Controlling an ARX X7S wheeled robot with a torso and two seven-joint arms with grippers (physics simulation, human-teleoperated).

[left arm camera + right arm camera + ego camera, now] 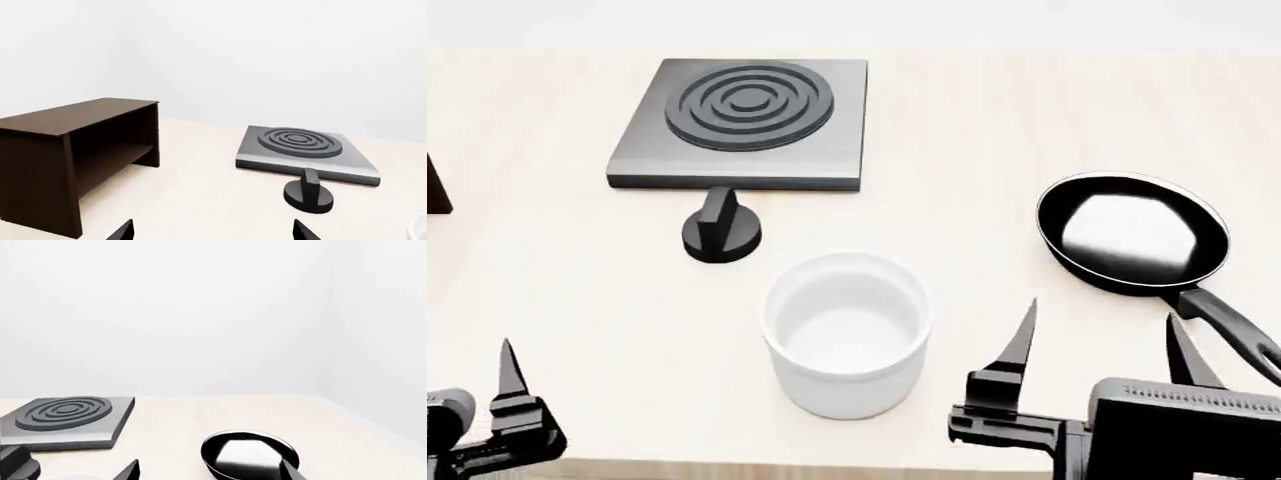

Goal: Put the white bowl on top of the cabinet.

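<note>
The white bowl (847, 335) stands upright and empty on the table near its front edge, between my two grippers; a sliver of it shows in the left wrist view (420, 229). The dark brown cabinet (73, 117) stands on the table left of the stove, with its open side showing a shelf. Only its corner shows in the head view (434, 187). My left gripper (213, 231) is open and empty, left of the bowl. My right gripper (1101, 345) is open and empty, right of the bowl, and points toward the pan.
A square grey stove plate (747, 120) with a black knob (722, 232) lies behind the bowl. A black frying pan (1132, 235) lies at the right, its handle reaching toward my right arm. The table's front edge (761, 468) is just below the bowl.
</note>
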